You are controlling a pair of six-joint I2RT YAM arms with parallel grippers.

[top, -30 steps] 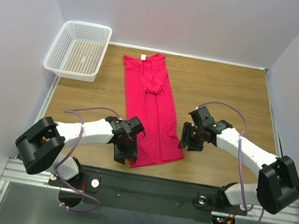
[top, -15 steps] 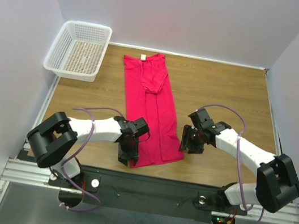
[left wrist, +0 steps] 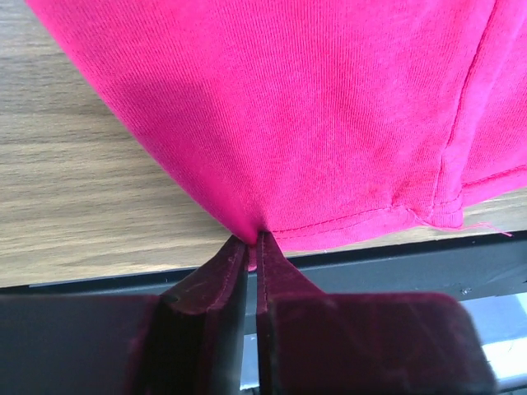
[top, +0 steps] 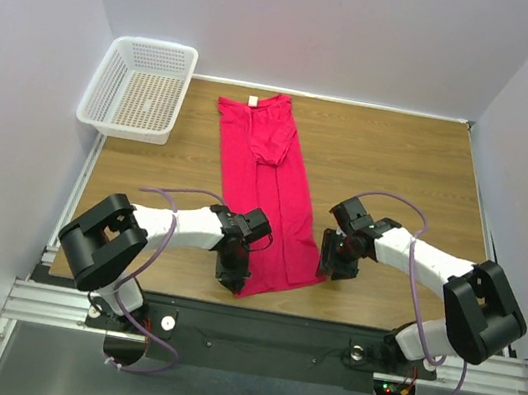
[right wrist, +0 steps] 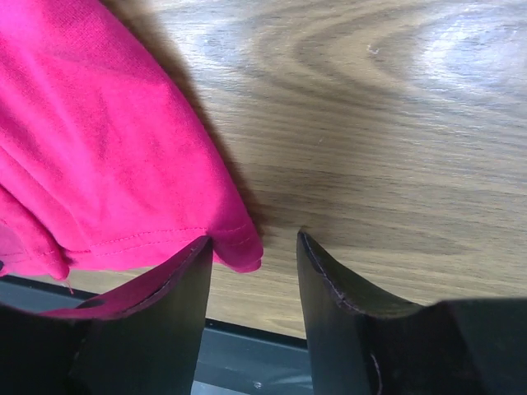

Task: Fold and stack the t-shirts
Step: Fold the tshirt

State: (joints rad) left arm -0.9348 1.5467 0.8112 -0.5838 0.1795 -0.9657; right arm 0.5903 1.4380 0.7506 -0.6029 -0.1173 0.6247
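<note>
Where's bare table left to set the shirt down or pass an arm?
The table is barest right of the t-shirt, out to the right wall and beyond the right arm. A smaller patch lies left of the t-shirt, between the basket and the left arm. The near edge is crowded: left fingers and right fingers sit at the hem corners.

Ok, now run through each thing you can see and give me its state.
t-shirt: folded lengthwise into a long strip, lying flat on the table.
left pincer: shut on the t-shirt's near hem corner.
right pincer: open, at the other hem corner, not gripping.
white mesh basket: upright, empty.
</note>
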